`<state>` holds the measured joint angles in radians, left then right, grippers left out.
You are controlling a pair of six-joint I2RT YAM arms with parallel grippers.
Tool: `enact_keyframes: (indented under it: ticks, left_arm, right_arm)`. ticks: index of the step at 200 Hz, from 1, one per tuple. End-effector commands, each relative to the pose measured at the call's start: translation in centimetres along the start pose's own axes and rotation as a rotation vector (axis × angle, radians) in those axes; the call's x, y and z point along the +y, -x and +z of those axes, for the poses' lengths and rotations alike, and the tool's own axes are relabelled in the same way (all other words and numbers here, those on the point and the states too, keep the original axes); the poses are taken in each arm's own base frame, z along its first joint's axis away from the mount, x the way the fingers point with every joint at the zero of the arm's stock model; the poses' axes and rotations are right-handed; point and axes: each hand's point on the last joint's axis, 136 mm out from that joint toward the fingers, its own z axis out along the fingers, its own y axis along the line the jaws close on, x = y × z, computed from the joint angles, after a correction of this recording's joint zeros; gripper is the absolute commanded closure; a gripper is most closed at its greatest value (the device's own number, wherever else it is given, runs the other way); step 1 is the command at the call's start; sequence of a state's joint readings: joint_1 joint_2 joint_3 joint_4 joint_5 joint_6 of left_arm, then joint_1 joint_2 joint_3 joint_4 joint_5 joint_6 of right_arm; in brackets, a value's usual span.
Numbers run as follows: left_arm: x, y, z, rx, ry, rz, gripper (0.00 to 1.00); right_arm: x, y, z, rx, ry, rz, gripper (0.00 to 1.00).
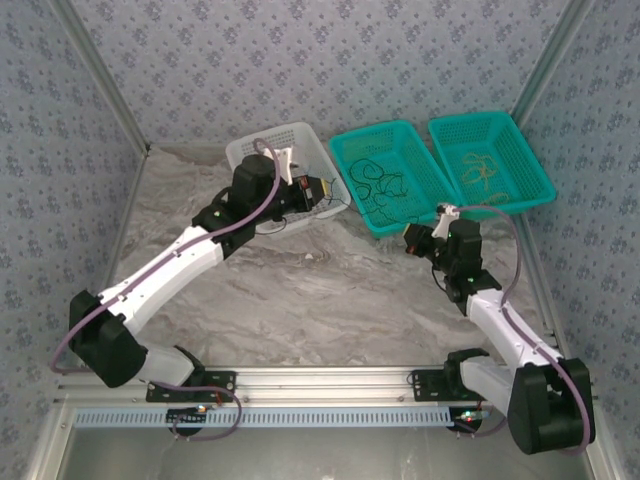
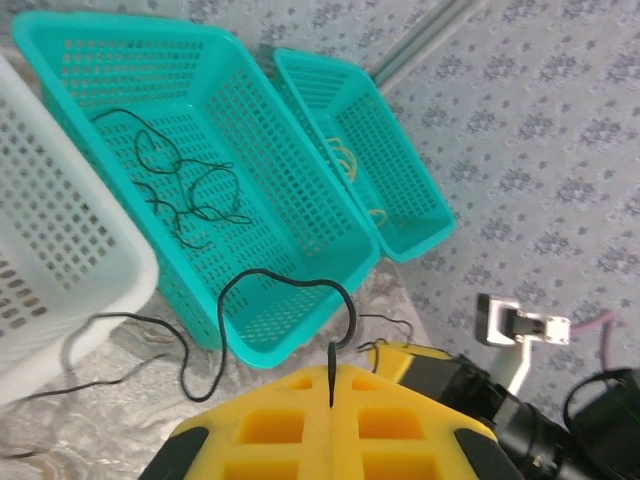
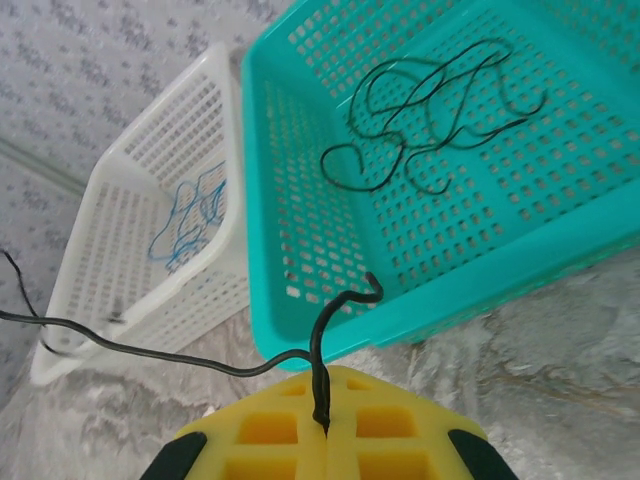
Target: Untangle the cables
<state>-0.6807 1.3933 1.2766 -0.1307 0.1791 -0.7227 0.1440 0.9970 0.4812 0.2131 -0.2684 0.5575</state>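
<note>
My left gripper (image 2: 331, 385) is shut on a black cable (image 2: 290, 285) that arches up from its yellow fingertips and hangs in a loop in the air. My right gripper (image 3: 324, 420) is shut on a black cable (image 3: 318, 340) whose short end curls up while its long end trails left over the table. Whether both hold the same cable I cannot tell. In the top view the left gripper (image 1: 325, 190) hangs by the white basket (image 1: 300, 140) and the right gripper (image 1: 412, 238) is in front of the middle teal basket (image 1: 345, 150).
Several black cables (image 3: 440, 110) lie in the middle teal basket. Blue cables (image 3: 190, 220) lie in the white basket (image 3: 150, 150). Yellow cables (image 1: 482, 170) lie in the right teal basket (image 1: 530, 150). Patterned walls close in the marbled table (image 1: 320, 290).
</note>
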Motion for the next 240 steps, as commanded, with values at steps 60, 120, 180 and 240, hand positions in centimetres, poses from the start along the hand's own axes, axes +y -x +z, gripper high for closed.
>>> enact_keyframes:
  ticks: [60, 120, 180, 240]
  left_arm:
    - [3.4, 5.1, -1.9, -0.173, 0.324, 0.073, 1.0]
    - [-3.3, 6.7, 0.7, -0.086, 0.101, 0.226, 1.0]
    - [-7.0, 9.5, 2.8, -0.115, 0.001, 0.284, 1.0]
    - [-11.0, 12.4, 4.9, -0.154, -0.093, 0.347, 1.0]
  right_arm:
    - [-6.9, 0.0, -2.0, 0.008, -0.29, 0.187, 1.0]
    - [-5.6, 1.5, -2.8, -0.015, -0.261, 0.206, 0.36]
    - [-5.5, 2.1, -4.8, -0.058, -0.295, 0.202, 0.0]
    - [-6.0, 1.5, -5.9, -0.051, -0.336, 0.194, 0.0]
